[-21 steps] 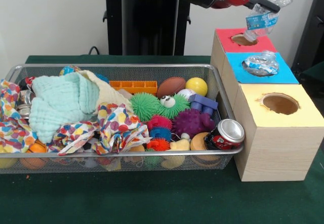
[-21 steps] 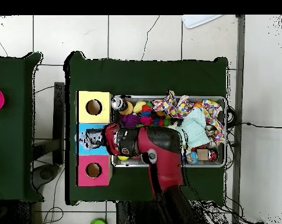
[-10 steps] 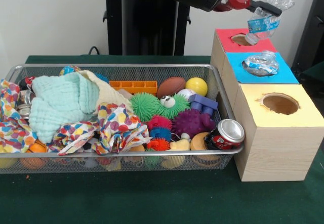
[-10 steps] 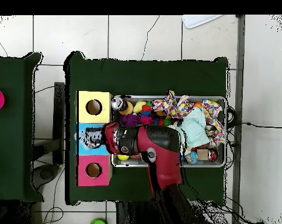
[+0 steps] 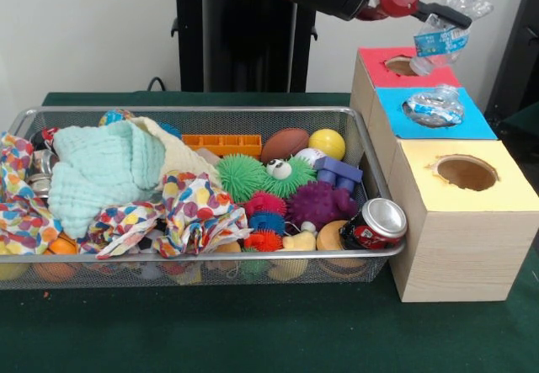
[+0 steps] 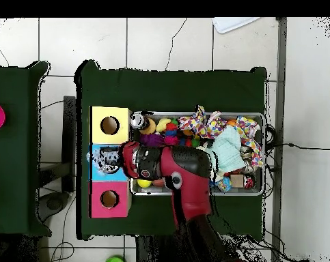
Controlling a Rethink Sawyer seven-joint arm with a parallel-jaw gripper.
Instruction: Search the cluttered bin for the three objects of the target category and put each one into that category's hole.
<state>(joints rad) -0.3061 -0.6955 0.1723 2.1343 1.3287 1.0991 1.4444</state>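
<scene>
My gripper (image 5: 440, 11) is shut on a crushed clear plastic bottle (image 5: 440, 41) with a blue label, held in the air above the blue box. Its lower end hangs over the blue box. A second crushed bottle (image 5: 433, 106) lies over the hole of the blue box (image 5: 472, 125). From overhead, the arm (image 6: 171, 167) reaches across the bin to the blue box (image 6: 99, 164), and the gripper itself is hidden there. A red soda can (image 5: 375, 224) lies in the bin's near right corner.
The wire bin (image 5: 194, 268) is filled with cloths (image 5: 105, 171), spiky balls (image 5: 322, 205), an orange block (image 5: 222, 144) and other toys. The yellow box (image 5: 472, 221) with its open hole (image 5: 466, 172) stands nearest the camera. Green cloth covers the table (image 5: 253, 331).
The gripper has held the bottle almost still over the blue box. Nothing in the bin has moved.
</scene>
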